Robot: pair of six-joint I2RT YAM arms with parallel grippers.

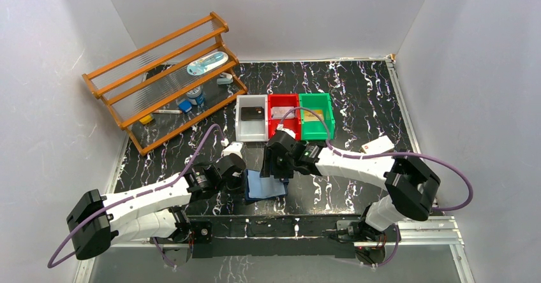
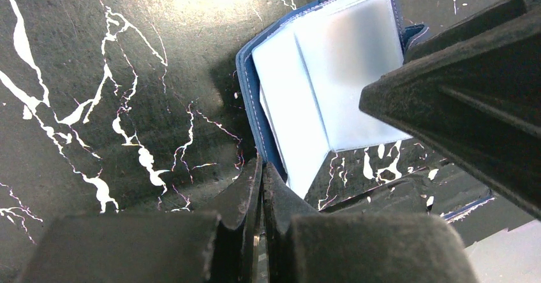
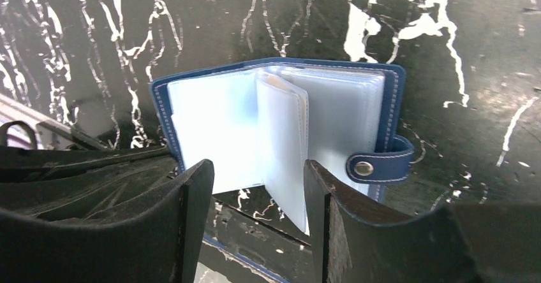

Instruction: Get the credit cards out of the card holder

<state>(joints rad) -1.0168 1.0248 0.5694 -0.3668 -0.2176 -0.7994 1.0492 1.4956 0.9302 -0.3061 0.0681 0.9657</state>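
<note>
Black marble-look table (image 1: 357,98), veined white and walled in pale grey: the holder (image 3: 217,117) lies open close to the front edge between the two arms, stitched navy cover down and frosted pale-blue sleeves up, with a snap strap (image 3: 379,165) and its metal stud curling off one side. The left gripper (image 2: 260,184), jaws pressed together, sits at the cover's near corner; whether it pinches the cover cannot be told. The right gripper (image 3: 255,174) hovers with jaws apart, one thin sleeve leaf standing on edge in the gap. Bare tabletop runs back toward three small plastic bins in a touching row. A black card (image 1: 254,112) rests in the white bin (image 1: 240,120) and a gold card (image 1: 312,115) in the green bin (image 1: 328,114), with the red bin (image 1: 282,96) between. A slatted wooden rack (image 1: 159,53) stands far left.
</note>
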